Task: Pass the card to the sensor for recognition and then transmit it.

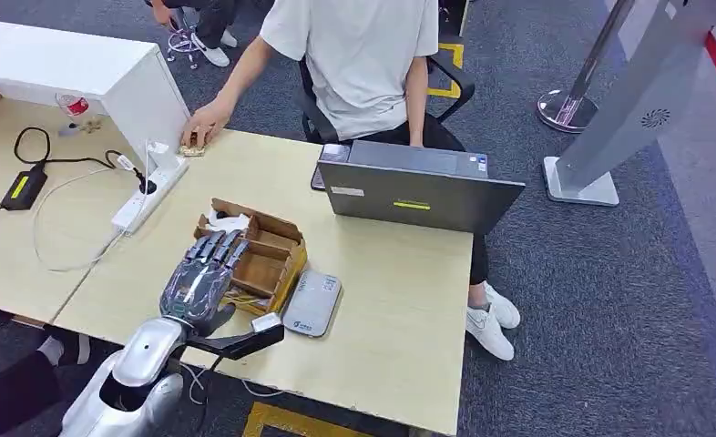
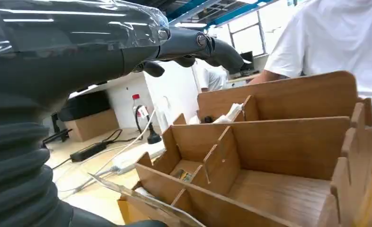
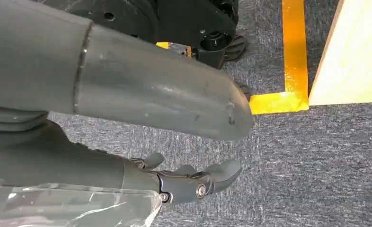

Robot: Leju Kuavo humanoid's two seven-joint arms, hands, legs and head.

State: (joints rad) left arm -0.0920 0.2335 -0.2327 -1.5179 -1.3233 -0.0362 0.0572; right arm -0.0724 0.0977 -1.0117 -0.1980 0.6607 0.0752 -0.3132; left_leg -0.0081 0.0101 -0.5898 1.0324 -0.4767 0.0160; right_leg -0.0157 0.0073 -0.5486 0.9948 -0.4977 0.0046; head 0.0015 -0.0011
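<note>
Hovering over the near end of the wooden divider box (image 1: pixel 250 258), the left hand (image 1: pixel 199 278) has its fingers stretched out flat and apart and holds nothing. Judging from that, the task is at its start: no card is lifted, none has reached the sensor, and the handing-over is all still to come. Just right of the box lies the grey card reader (image 1: pixel 311 303), flat on the table (image 1: pixel 400 300) and touching the box's side or nearly so. Farther right and behind the box stands an open laptop (image 1: pixel 418 189), with a seated person in a white shirt (image 1: pixel 359 50) behind it.

The left wrist view looks into the box's compartments (image 2: pixel 269 156), where a flat pale card-like edge (image 2: pixel 141 198) rests at the near wall; whether it is the card I cannot tell. The right wrist view shows the right hand (image 3: pixel 189 182) hanging over grey carpet, fingers open and nearly straight, holding nothing.
</note>
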